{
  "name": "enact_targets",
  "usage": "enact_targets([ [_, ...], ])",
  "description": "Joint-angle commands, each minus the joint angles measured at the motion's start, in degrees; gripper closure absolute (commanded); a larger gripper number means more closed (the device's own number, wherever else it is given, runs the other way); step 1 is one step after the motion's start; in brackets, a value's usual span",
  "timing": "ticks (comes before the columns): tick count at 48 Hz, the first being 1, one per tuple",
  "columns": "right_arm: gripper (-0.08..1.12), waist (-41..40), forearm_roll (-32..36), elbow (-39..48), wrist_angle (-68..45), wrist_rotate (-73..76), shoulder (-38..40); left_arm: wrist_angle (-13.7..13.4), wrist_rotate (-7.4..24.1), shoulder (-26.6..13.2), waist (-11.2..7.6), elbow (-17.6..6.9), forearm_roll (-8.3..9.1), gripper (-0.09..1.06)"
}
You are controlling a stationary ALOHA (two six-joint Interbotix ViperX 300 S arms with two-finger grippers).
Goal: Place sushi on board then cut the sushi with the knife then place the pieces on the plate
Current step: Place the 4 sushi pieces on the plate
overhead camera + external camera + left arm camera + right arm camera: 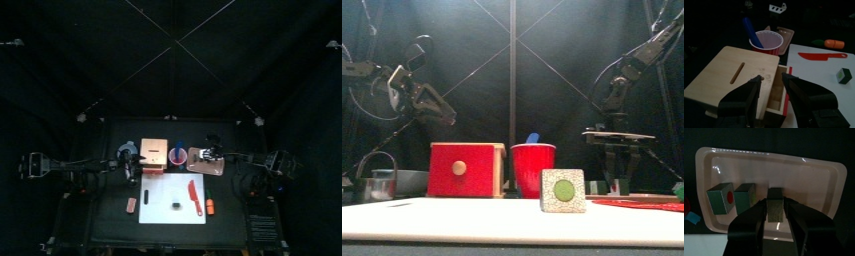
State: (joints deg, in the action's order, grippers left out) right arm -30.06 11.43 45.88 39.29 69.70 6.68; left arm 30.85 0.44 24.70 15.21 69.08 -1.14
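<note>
- From the top view my right claw (207, 155) covers only part of the pink tray (804, 183), so dark pieces lying in the tray can be made out beside it.
- In the front view the tray's edge is visible below that claw.
- My right claw (775, 208) is clamped on the held piece (775, 193), a dark green block of sushi pinched between both jaws.
- The jaws hide the lower sides of the held piece, and I cannot tell whether it touches the tray floor or hangs just above it.
- The held piece is over the tray's middle, just beside the two pieces (734, 198) that lie together in the tray. The outer one shows a red centre.
- The lone piece (564, 190) stands on the white board (167, 190), well apart from my right claw. Its face is pale and speckled with a green centre.
- The red knife (195, 190) lies flat on the board, near the lone piece but not touching it.
- My left claw (773, 80) hangs over the wooden box (731, 70) with its jaws a little apart and nothing between them.
- The red cup (769, 39) with the blue knife (749, 27) stands just beside the box.
</note>
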Motion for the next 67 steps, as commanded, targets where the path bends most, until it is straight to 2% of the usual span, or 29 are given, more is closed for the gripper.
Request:
enact_targets([
  [1, 0.3, 0.0, 0.3, -0.8, -0.2, 0.7, 0.8, 0.2, 0.1, 0.0, 0.18, -0.6, 0.09, 0.18],
  [21, 0.3, 2.5, -0.9, -4.7, 2.3, 0.2, 6.1, 0.2, 0.0, 0.0, 0.35, -0.7, 0.09, 0.18],
  [35, 0.3, 13.9, 0.0, -7.1, 8.2, -6.4, 8.7, 0.3, -0.3, 0.0, 0.18, -1.8, -0.09, 0.18],
  [48, 0.3, 30.1, 0.4, -14.1, 3.2, -17.8, 5.6, 0.2, -0.4, 0.0, 0.18, -3.1, -0.97, 0.18],
  [54, 0.3, 35.6, -3.4, -18.6, 2.6, -25.3, 1.4, 0.2, -0.5, -0.4, 0.09, -4.0, -2.55, 0.18],
  [67, 0.3, 39.9, -12.0, -25.0, 8.2, -45.7, -8.6, 0.3, -0.5, -2.4, -0.44, -5.5, -11.07, 0.18],
])
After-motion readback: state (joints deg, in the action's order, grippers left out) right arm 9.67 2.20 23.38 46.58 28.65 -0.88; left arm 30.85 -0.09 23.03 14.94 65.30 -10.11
